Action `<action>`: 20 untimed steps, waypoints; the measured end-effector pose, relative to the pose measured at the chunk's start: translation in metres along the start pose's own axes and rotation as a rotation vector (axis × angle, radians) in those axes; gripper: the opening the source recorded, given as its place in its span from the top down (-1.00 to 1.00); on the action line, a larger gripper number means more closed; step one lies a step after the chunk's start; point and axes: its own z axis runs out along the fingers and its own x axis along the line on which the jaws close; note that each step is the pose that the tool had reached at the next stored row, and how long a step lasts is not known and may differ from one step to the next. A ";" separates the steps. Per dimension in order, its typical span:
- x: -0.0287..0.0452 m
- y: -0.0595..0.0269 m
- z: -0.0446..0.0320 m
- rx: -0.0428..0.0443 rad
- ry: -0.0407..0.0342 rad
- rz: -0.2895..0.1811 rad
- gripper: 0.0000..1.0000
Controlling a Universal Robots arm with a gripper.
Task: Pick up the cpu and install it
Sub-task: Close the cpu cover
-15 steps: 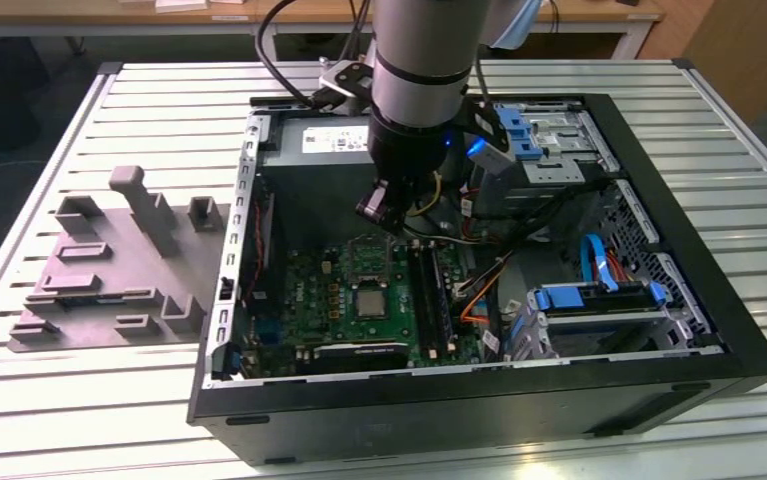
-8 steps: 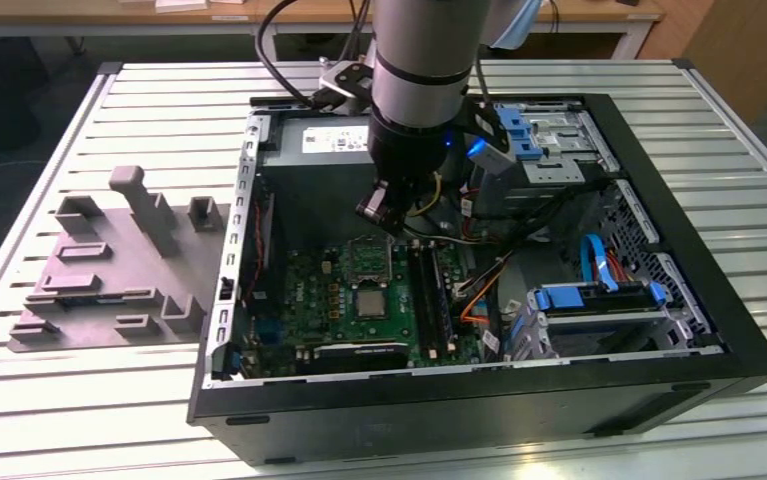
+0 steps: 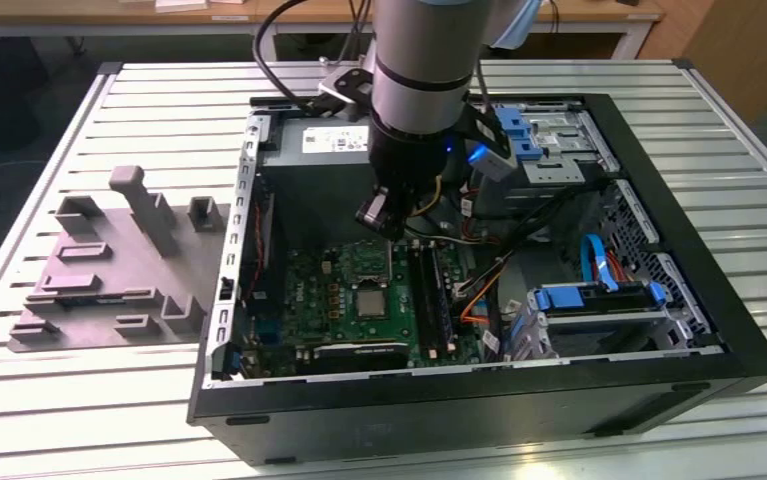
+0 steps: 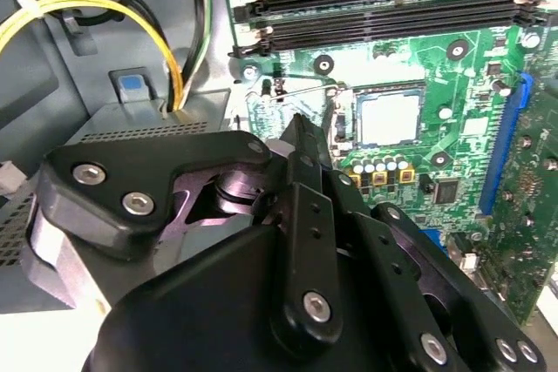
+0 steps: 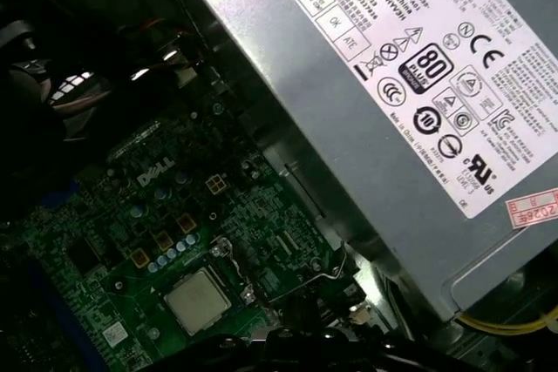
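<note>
A single robot arm (image 3: 419, 70) hangs straight down from above, its silver and black wrist vertical. Its black gripper (image 3: 380, 222) points downward, with its fingers (image 4: 307, 150) drawn close together.

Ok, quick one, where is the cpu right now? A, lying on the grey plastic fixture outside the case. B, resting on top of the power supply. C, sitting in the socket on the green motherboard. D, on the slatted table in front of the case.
C: in both wrist views the cpu lies flat inside the socket on the green motherboard, with the gripper just beside it.
</note>
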 end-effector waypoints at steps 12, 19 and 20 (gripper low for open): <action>0.0071 -0.0050 -0.0003 0.0000 0.0001 -0.001 0.79; 0.0158 -0.0106 -0.0003 0.0001 0.0004 -0.007 0.79; 0.0170 -0.0113 -0.0004 0.0001 0.0006 -0.008 0.79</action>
